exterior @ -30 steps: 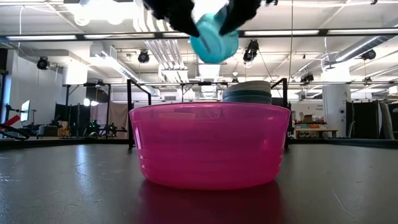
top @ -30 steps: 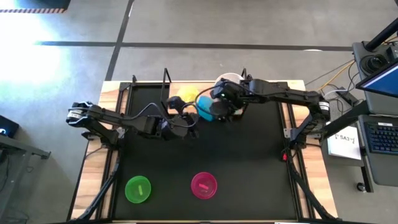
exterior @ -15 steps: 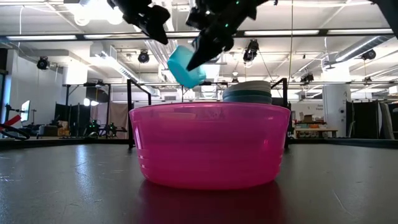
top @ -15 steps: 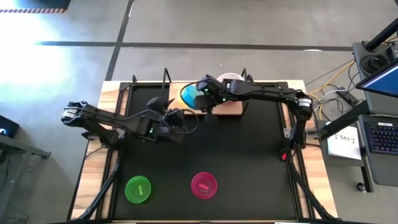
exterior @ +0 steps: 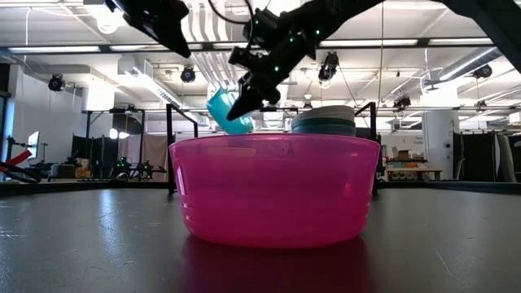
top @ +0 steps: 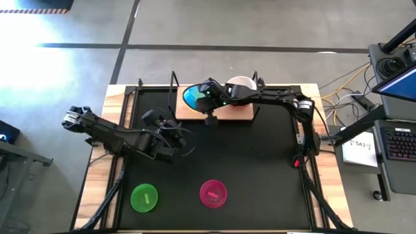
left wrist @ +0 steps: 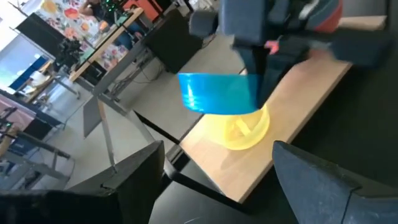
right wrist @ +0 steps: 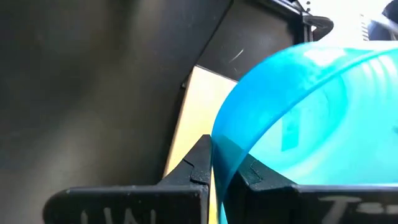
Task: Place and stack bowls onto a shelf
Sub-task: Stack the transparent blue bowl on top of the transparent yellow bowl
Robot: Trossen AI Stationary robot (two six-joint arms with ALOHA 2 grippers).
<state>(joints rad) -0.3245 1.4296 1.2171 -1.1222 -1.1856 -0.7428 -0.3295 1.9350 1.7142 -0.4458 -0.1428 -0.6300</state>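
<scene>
My right gripper is shut on a bright blue bowl over the left end of the wooden shelf. A yellow bowl stands on its base on the shelf board, right below the blue bowl, which also shows in the left wrist view. A stack of bowls with a white one on top stands at the shelf's right end. My left gripper is open and empty over the black mat, nearer than the shelf. A green bowl and a magenta bowl stand on the mat near the front. My right gripper pinches the blue bowl's rim, one finger inside the bowl and one outside. The fingers come from the table's right, slanting down. The bowl is tilted in the low view, right over the yellow bowl; whether the two touch I cannot tell.
Thin black uprights stand at the shelf's ends. The magenta bowl fills the front of the low view. The black mat lies between the shelf and the two front bowls.
My right gripper has carried the blue bowl toward the table's left and far edge and down, from over the mat to over the yellow bowl on the shelf. My left gripper has drawn back toward the table's near left, away from the shelf.
</scene>
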